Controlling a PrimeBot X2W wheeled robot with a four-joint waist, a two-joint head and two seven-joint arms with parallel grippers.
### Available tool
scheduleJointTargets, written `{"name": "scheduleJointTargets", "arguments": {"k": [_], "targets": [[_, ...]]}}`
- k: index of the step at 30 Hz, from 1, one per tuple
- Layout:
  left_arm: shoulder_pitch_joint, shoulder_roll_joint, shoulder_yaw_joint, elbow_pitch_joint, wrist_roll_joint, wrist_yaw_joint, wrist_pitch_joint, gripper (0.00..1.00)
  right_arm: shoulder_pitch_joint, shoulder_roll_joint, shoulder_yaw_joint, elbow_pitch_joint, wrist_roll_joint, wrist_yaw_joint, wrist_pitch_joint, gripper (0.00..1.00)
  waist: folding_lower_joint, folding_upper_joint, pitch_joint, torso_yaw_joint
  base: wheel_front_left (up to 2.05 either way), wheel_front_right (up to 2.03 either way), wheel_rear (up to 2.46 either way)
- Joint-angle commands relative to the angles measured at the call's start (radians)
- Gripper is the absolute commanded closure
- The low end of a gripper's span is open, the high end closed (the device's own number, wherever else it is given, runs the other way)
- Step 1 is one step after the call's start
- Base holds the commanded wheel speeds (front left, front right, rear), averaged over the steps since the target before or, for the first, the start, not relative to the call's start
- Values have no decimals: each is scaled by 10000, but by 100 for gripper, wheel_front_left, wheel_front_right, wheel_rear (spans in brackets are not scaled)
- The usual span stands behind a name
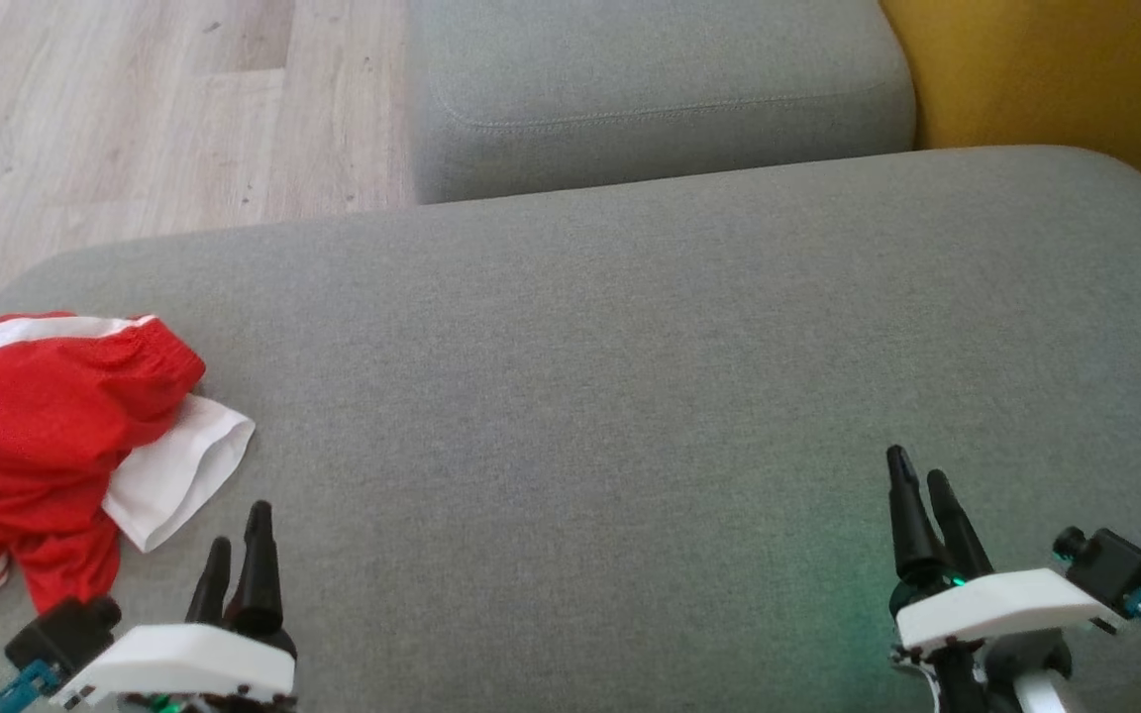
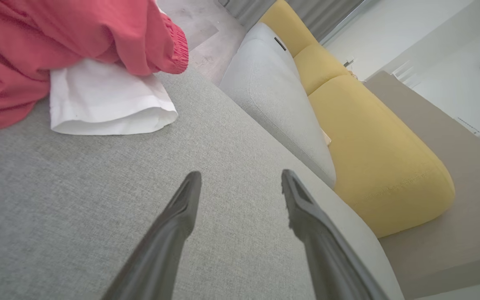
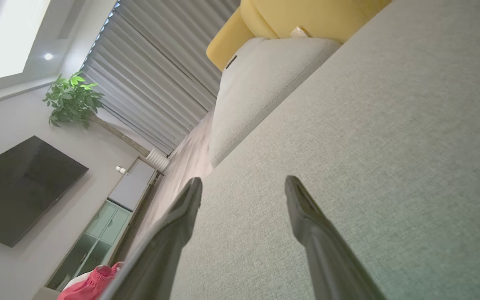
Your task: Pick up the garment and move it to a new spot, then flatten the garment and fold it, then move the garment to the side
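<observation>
Garment (image 1: 46, 436) lies crumpled at the left edge of the wide grey sofa seat (image 1: 630, 396), not yet picked up. Left gripper (image 1: 240, 525) hovers just beside it, fingers apart, seemingly ready to grasp; right gripper (image 1: 915, 463) hangs well apart, fingers spread.

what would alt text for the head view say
A crumpled red and white garment lies at the left edge of a grey cushion. The left gripper and right gripper, both open and empty, point up from the bottom corners.
</observation>
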Motion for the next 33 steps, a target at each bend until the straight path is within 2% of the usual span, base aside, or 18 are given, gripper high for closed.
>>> {"name": "scheduleJointTargets", "arguments": {"k": [1, 20, 33], "targets": [[-226, 173, 120, -435, 378, 106, -142, 0, -305, -56, 233, -420, -382, -4, -145, 0, 0, 0, -16, -1, 0, 0, 0], [252, 327, -93, -1024, 2864, 430, -736, 0, -89, -64, 710, -647, -2767, -5, -736, 0, 0, 0, -248, 50, 0, 0, 0], [424, 223, 233, -1332, 4328, 386, -1093, 0, 16, -71, 877, -685, -4379, -6, -1090, 0, 0, 0, -344, 285, 0, 0, 0]]}}
